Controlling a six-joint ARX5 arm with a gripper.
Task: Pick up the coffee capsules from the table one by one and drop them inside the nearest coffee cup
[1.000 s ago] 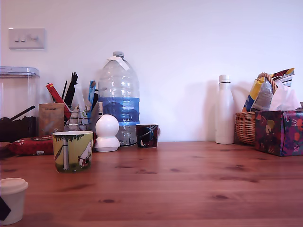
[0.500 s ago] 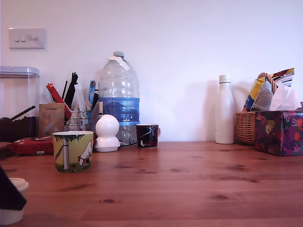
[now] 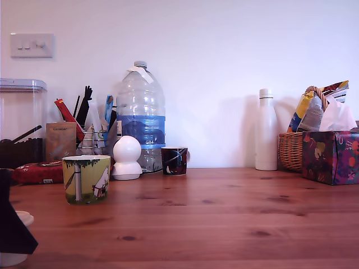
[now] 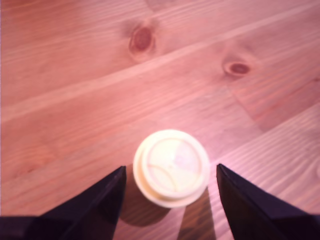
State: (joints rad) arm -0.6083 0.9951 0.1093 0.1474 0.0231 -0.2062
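An off-white coffee capsule (image 4: 171, 167) stands on the reddish-brown wooden table (image 4: 75, 75), seen from above in the wrist view. My gripper (image 4: 170, 185) is open, its two dark fingers (image 4: 95, 205) spread to either side of the capsule without touching it. In the exterior view only a dark finger (image 3: 12, 221) shows at the left edge, covering most of the capsule (image 3: 22, 217). The yellow-green coffee cup (image 3: 86, 179) with the white creature drawing stands on the table (image 3: 224, 218) behind and to the right of the gripper.
Along the wall stand a clear canister (image 3: 21, 120), a pen holder (image 3: 92, 126), a big water bottle (image 3: 141, 115), a white round-headed figure (image 3: 127, 158), a small dark cup (image 3: 174, 161), a white bottle (image 3: 266, 130), a basket (image 3: 291, 150) and a tissue box (image 3: 331, 157).
The dark finger has come further down and in at the exterior view's left edge, now covering most of the capsule that stood mostly visible a second ago.
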